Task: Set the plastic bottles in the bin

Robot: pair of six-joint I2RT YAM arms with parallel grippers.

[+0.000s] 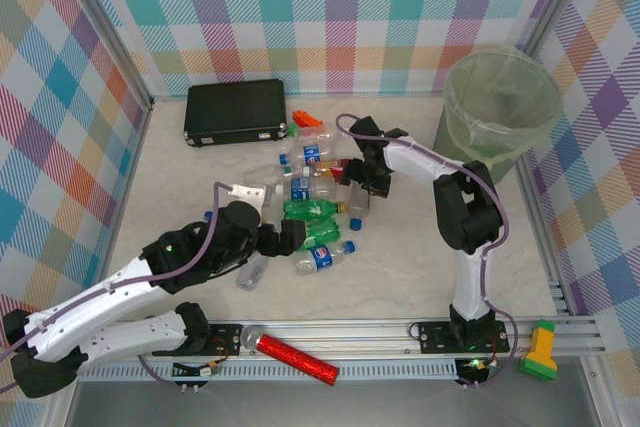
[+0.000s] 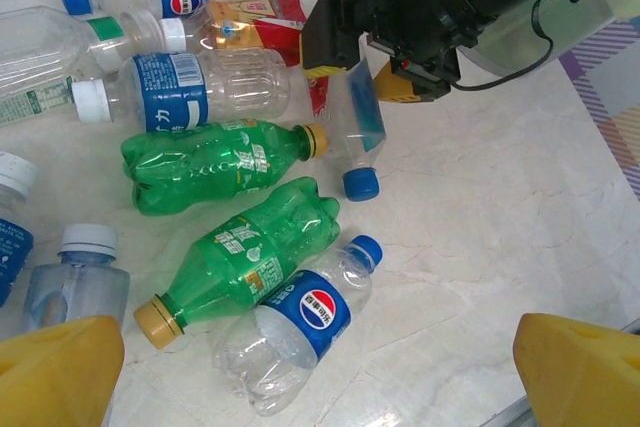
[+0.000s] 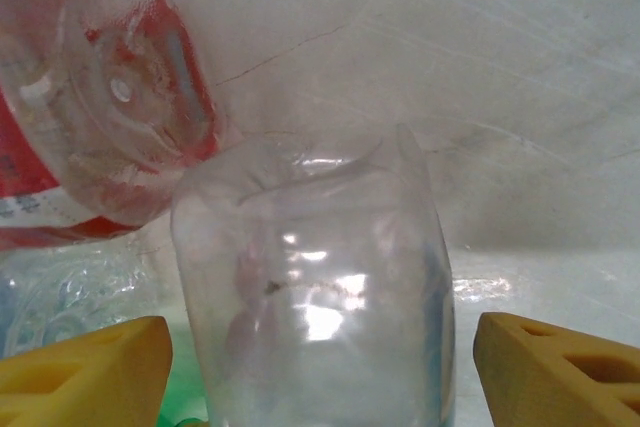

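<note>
Looking down from the top camera, the plastic bottles (image 1: pixel 310 209) lie heaped mid-counter (image 1: pixel 420 277), well apart from the bin (image 1: pixel 470 132) in the far right corner. From the left wrist, the left end effector (image 2: pixel 320 367) is spread wide above two green bottles (image 2: pixel 215 162). From the right wrist, the right end effector (image 3: pixel 320 367) straddles a clear bottle (image 3: pixel 310 287), its fingers (image 3: pixel 80 367) spread, not yet clamped.
</note>
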